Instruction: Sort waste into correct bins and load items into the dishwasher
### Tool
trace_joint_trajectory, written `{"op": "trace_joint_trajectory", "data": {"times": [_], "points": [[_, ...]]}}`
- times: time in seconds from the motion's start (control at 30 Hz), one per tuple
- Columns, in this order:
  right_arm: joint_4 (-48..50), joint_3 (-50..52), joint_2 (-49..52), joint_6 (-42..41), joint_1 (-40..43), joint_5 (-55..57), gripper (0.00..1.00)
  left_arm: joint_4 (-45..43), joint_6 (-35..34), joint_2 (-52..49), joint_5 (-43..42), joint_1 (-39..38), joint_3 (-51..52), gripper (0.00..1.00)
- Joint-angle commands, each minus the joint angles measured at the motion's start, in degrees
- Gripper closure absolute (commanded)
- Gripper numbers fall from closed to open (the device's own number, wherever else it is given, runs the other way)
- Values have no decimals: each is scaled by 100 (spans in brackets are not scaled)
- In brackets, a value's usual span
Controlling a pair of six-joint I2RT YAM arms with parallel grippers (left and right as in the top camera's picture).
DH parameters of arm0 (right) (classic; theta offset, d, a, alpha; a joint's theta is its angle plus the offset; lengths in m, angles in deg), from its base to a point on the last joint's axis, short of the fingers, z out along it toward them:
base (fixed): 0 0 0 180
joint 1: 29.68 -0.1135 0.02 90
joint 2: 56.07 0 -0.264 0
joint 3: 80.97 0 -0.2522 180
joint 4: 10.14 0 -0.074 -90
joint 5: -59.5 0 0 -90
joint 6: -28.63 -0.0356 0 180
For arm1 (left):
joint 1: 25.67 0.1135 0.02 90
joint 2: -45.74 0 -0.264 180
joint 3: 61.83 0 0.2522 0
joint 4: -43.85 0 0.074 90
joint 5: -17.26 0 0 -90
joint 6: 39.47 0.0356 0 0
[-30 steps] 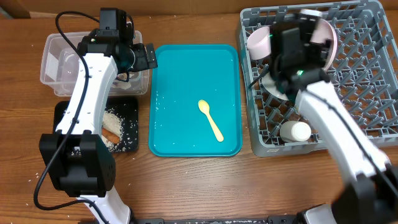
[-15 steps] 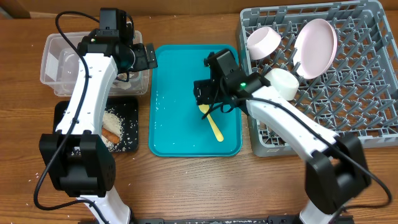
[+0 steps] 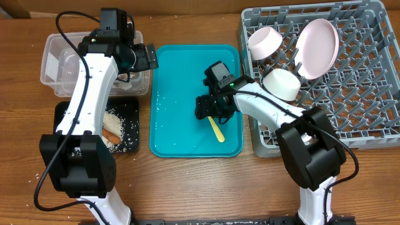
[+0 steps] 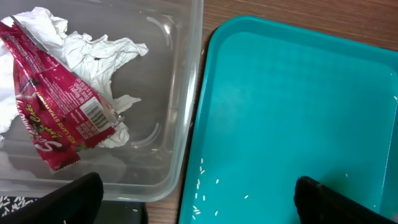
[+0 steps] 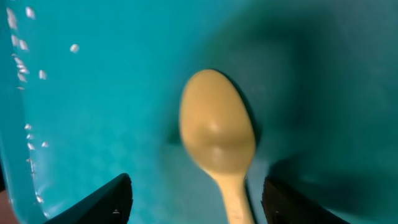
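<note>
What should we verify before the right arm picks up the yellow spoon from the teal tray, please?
1. Spoon centred under the right gripper: ok, its bowl lies between the two fingers.
2. Fingers apart enough: ok, one stands on each side, neither touching the spoon.
3. Spoon free of clutter: ok, it lies alone on the teal tray, with only a few rice grains near the rim.
4. Fingertips low enough to grip: cannot tell.
5. Left gripper out of the way: ok, open, over the clear tub and the tray's edge.
6. Room in the dish rack: ok, much of its grid is bare.
</note>
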Motion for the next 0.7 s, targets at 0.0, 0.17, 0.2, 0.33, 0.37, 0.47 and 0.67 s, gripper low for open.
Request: {"op": "trace_joint_trajectory", "data": {"times": [0.0,0.17,0.2,0.33,0.37,0.47,0.67], "points": [[114,9,153,-199,13,131,33,-11,28,4,61,24,-144,0],[275,9,229,-319,13,339,45,-11,28,4,61,24,-144,0],[273,9,247,-321,13,339,47,-11,28,4,61,24,-144,0],[254,9,293,-428,13,334,61,-11,28,4,61,24,-144,0],[251,9,295,-428,13,334,66,-11,28,4,61,24,-144,0],[249,9,295,-426,7,284,78,-11,28,4,61,24,-144,0],[210,9,295,-417,7,22,92,-11,28,4,61,24,-144,0]]}}
